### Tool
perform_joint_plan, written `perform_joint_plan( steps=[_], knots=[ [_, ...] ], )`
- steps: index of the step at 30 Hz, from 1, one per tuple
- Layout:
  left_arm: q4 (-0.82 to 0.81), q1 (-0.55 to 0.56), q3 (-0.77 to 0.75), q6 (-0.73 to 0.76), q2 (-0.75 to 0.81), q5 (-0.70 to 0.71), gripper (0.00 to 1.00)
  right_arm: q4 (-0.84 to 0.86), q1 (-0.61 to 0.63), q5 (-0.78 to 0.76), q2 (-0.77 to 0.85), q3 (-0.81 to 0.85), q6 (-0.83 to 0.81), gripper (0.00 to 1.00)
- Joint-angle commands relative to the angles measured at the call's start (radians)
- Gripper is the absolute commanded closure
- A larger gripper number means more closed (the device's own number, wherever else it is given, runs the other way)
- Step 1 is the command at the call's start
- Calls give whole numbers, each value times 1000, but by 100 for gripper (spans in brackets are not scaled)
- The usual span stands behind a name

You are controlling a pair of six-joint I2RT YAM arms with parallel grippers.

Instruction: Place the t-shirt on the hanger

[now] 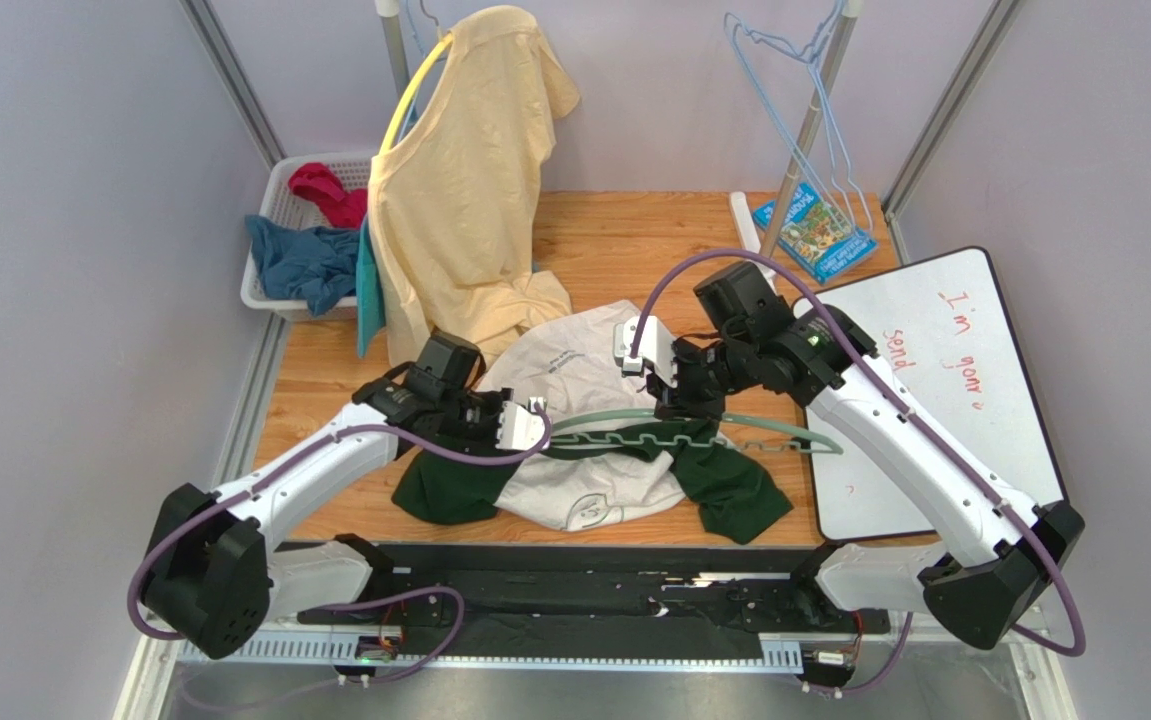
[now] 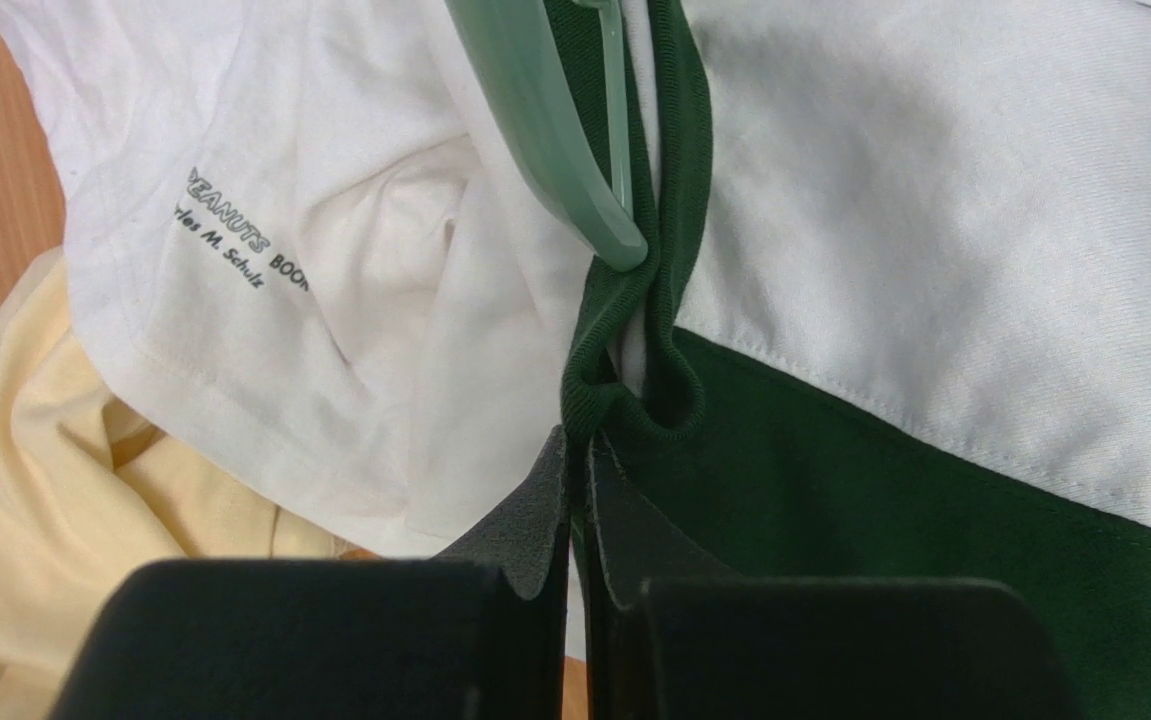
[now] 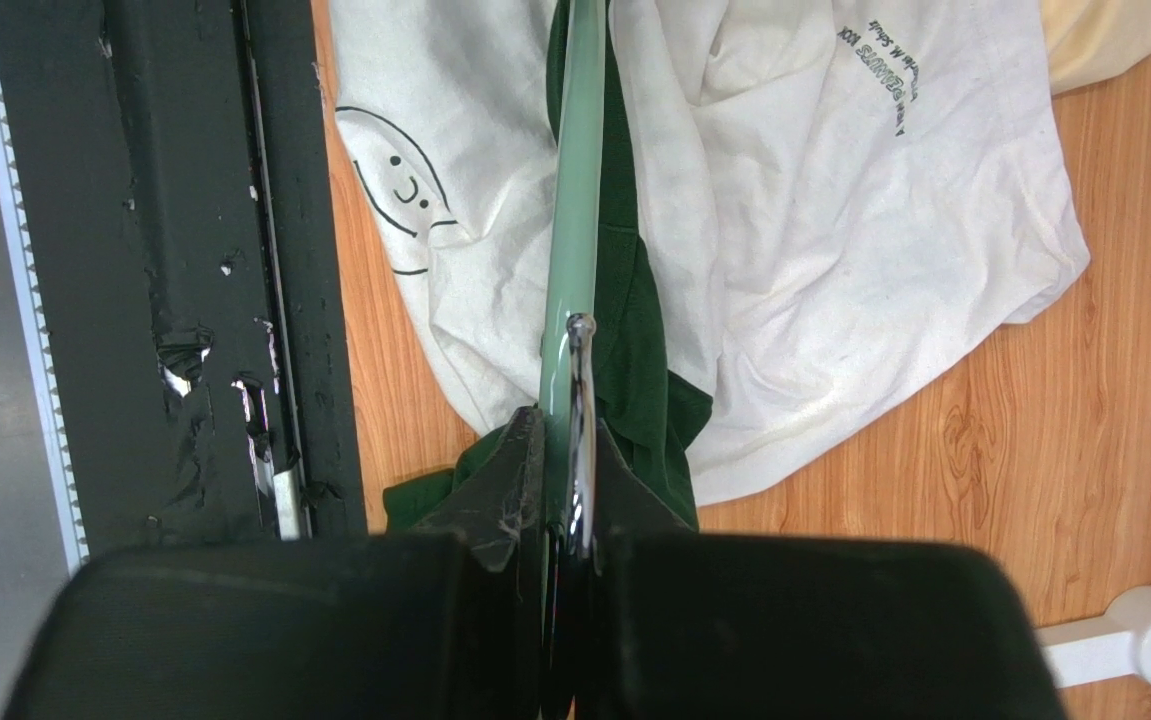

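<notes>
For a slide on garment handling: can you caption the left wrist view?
Left gripper pinching the t-shirt by its dark green collar, the hanger end resting against that collar.

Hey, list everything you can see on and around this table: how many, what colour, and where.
t-shirt: one, white with dark green sleeves, crumpled mid-table
hanger: one, pale green, lying across the t-shirt
yellow shirt: one, pale yellow, hanging at the back on a yellow hanger
blue hangers: at least two, light blue, back right pole
basket: one, white, back left
clothes: red and blue, in the basket
whiteboard: one, white with red writing, right side
book: one, blue-green, back right
table: one, wooden
left gripper: black, shut on the t-shirt's green collar
right gripper: black, shut on the hanger
</notes>
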State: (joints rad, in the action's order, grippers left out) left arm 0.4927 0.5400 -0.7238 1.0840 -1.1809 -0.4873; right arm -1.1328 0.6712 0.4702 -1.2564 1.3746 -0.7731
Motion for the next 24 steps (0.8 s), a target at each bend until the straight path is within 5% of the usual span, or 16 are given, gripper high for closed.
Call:
perform_joint_plan(
  steps=[1,24],
  knots=[
    [20,-3,-45,5,-19,-51,100,54,2,30,-24,43,-17,100],
    [61,-43,-104,16,-59,-66,100,61,4,41,-15,90,78,100]
  ],
)
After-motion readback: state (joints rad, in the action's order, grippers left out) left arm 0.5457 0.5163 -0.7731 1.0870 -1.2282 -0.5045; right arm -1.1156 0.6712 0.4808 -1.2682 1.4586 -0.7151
